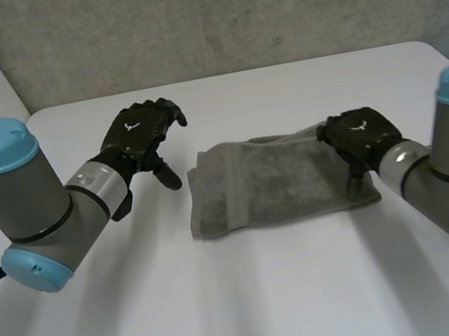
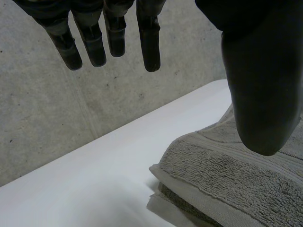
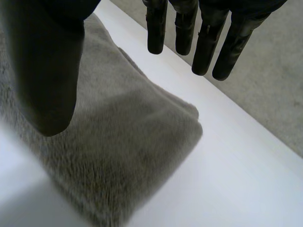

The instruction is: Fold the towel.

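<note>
A grey towel point(image 1: 279, 180) lies folded in a flat stack at the middle of the white table point(image 1: 257, 301). My left hand point(image 1: 138, 133) hovers open above the table, just left of the towel's left edge, holding nothing. In the left wrist view its straight fingers point(image 2: 109, 38) hang apart from the thumb. My right hand point(image 1: 360, 137) is over the towel's right end. Its fingers point(image 3: 203, 42) hang straight and apart from the thumb in the right wrist view, above the towel's point(image 3: 123, 151) corner, gripping nothing.
A grey concrete wall point(image 1: 206, 14) runs behind the table's far edge. Bare white tabletop stretches in front of the towel and on both sides of it.
</note>
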### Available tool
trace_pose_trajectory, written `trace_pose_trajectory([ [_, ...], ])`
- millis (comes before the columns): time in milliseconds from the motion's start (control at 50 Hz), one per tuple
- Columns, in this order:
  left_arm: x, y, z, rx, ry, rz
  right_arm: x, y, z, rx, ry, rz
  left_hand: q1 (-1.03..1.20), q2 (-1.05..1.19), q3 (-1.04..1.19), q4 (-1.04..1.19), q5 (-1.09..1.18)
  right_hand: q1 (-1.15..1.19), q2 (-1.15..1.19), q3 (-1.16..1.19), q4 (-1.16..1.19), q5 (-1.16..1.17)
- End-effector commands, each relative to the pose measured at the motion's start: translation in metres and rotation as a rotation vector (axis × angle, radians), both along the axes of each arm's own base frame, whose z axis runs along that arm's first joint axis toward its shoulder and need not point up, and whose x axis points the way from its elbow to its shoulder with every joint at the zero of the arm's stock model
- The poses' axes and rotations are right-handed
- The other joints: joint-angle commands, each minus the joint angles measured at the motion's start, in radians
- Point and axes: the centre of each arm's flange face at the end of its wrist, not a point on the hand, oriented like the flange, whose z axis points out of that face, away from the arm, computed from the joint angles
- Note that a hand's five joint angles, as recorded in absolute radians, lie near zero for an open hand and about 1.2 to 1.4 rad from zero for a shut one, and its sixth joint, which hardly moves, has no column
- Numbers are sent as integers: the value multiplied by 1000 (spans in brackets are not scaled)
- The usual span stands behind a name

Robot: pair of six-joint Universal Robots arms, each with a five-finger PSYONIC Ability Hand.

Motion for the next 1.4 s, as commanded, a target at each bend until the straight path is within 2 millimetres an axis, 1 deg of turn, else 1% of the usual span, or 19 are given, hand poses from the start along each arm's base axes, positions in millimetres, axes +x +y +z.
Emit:
trace_pose_trajectory([
  [20, -2, 1, -3, 8, -2, -3, -18, -4, -14, 45, -54, -9, -53, -47, -55, -58, -26, 87, 98, 95, 97, 89],
  [220, -3, 5, -7, 19, -7, -10, -25, -10, -46, 93, -40, -33, -53, -47, -55, -58, -26, 189, 201, 197, 200, 192],
  [400, -4, 5, -7, 19, -7, -12, -35, -13, -53, 107, -25, -61, -53, -47, -55, -58, -26, 204, 216, 212, 215, 206],
  [500, -4, 4, -9, 22, -8, -12, -41, -17, -53, 109, -29, -74, -53, -47, -55, -58, -26, 565, 577, 574, 576, 568],
  [540, -4, 4, -10, 23, -9, -10, -45, -20, -51, 102, -32, -86, -53, -47, -55, -58, -26, 925, 936, 933, 935, 927],
  [580, -4, 3, -9, 20, -8, -10, -46, -21, -48, 91, -35, -89, -53, -47, -55, -58, -26, 1053, 1065, 1061, 1064, 1056],
  [660, -4, 4, -10, 20, -8, -12, -48, -26, -39, 63, -45, -88, -53, -47, -55, -58, -26, 1055, 1066, 1063, 1065, 1057],
  [820, -4, 4, -5, 9, -3, -10, -36, -39, 4, -62, -63, -17, -53, -47, -55, -58, -26, 1055, 1066, 1063, 1065, 1057],
  [860, -4, 4, -2, 2, 0, -7, -12, -31, 19, -72, -70, 59, -53, -47, -55, -58, -26, 1055, 1066, 1063, 1065, 1057],
  [880, -4, 4, -2, 2, 0, -7, -11, -31, 19, -72, -70, 60, -53, -47, -55, -58, -26, 1055, 1066, 1063, 1065, 1057],
  [920, -4, 3, 0, -3, 5, -5, 32, -8, 29, -86, -82, 193, -53, -47, -55, -58, -26, 1055, 1066, 1063, 1065, 1057],
  [940, -4, 3, 0, -3, 5, -5, 33, -8, 29, -86, -82, 193, -53, -47, -55, -58, -26, 1055, 1066, 1063, 1065, 1057],
  [980, -4, 3, 0, -1, 7, -5, 67, 13, 30, -96, -88, 292, -53, -47, -55, -58, -26, 1055, 1066, 1063, 1065, 1057],
  [1040, -4, 3, 1, -5, 10, -3, 82, 24, 29, -97, -92, 337, -53, -47, -55, -58, -26, 1055, 1066, 1063, 1065, 1057],
  [1140, -5, 1, 2, -12, 24, -1, 132, 67, -7, -38, -73, 488, -50, -44, -52, -55, -23, 1055, 1066, 1063, 1065, 1057],
  [1320, 0, -3, -1, 4, 47, 31, 153, 79, -48, 19, -38, 520, -47, -41, -49, -52, -20, 1055, 1066, 1063, 1065, 1057],
  [1360, 1, -4, -1, 5, 46, 34, 151, 77, -49, 17, -29, 489, -47, -41, -49, -52, -20, 726, 738, 735, 737, 729],
  [1380, 1, -4, -1, 5, 46, 34, 151, 77, -49, 17, -29, 489, -47, -41, -49, -52, -20, 724, 736, 732, 734, 726],
  [1400, 1, -4, -1, 4, 47, 36, 150, 76, -49, 16, -23, 471, -47, -41, -49, -52, -20, 300, 311, 308, 310, 302],
])
